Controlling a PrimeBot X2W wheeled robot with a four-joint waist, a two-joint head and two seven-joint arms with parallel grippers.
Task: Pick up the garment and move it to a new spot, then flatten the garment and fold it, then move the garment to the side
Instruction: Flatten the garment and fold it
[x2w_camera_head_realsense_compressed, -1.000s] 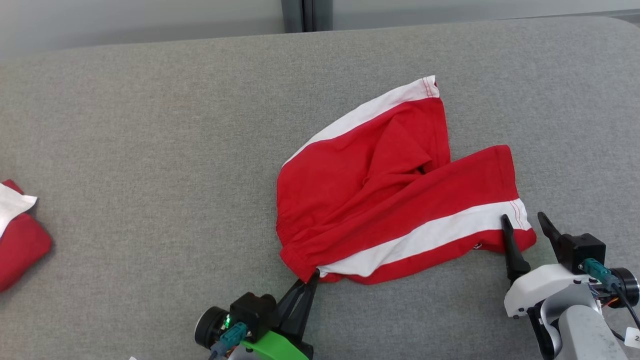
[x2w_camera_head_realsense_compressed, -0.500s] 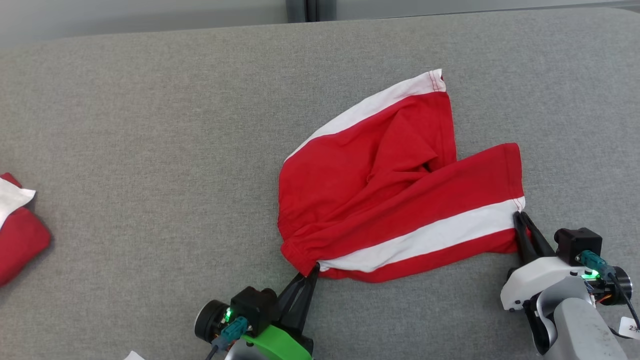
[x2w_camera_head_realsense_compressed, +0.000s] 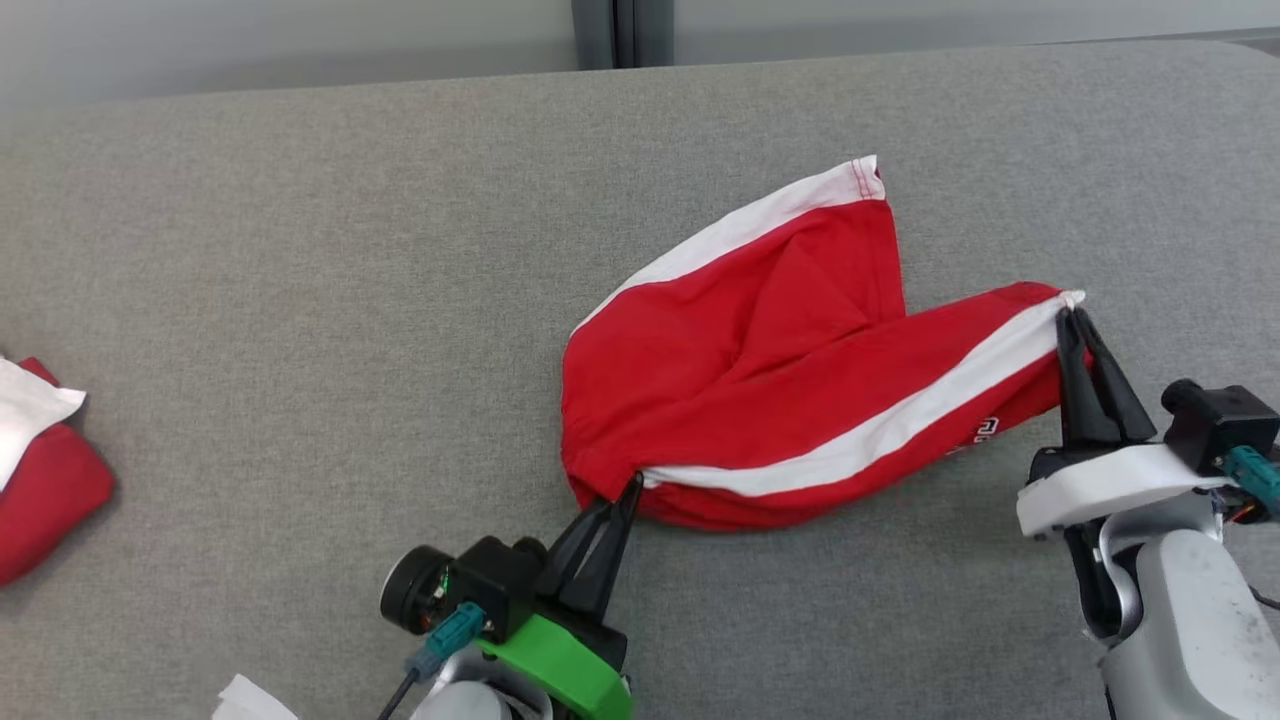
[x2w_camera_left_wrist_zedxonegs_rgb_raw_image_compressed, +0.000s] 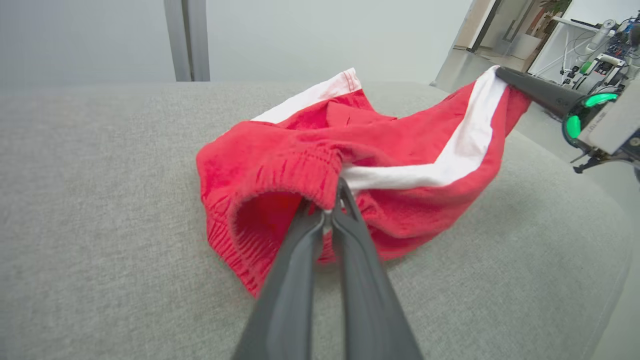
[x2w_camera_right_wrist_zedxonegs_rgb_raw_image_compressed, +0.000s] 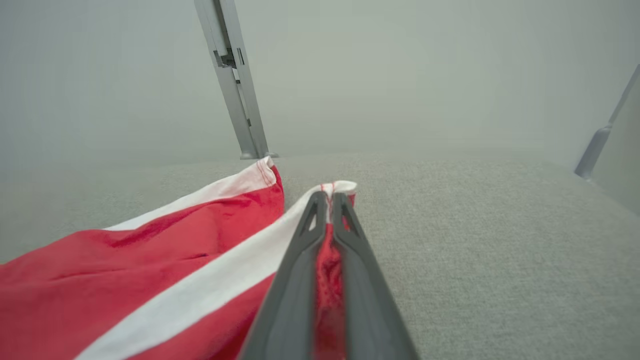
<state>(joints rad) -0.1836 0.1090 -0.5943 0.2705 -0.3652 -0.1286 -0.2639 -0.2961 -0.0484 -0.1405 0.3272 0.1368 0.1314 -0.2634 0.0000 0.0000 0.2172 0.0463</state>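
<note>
The garment (x2w_camera_head_realsense_compressed: 760, 370) is a pair of red shorts with white side stripes, lying rumpled on the grey padded table. My left gripper (x2w_camera_head_realsense_compressed: 630, 487) is shut on the elastic waistband at the garment's near left corner, seen close in the left wrist view (x2w_camera_left_wrist_zedxonegs_rgb_raw_image_compressed: 334, 206). My right gripper (x2w_camera_head_realsense_compressed: 1070, 318) is shut on the hem of one leg at the white stripe and holds that end lifted off the surface; the right wrist view shows red cloth pinched between its fingers (x2w_camera_right_wrist_zedxonegs_rgb_raw_image_compressed: 327, 197). The other leg (x2w_camera_head_realsense_compressed: 850, 185) lies flat toward the back.
A second folded red and white cloth (x2w_camera_head_realsense_compressed: 40, 470) rests at the table's left edge. A scrap of white paper (x2w_camera_head_realsense_compressed: 245, 700) shows at the bottom left. A grey post (x2w_camera_head_realsense_compressed: 610, 30) stands behind the table's far edge.
My right gripper closed on the leg hem, then lifted and pulled it back and to the right, stretching the leg. The left gripper kept its hold on the waistband.
</note>
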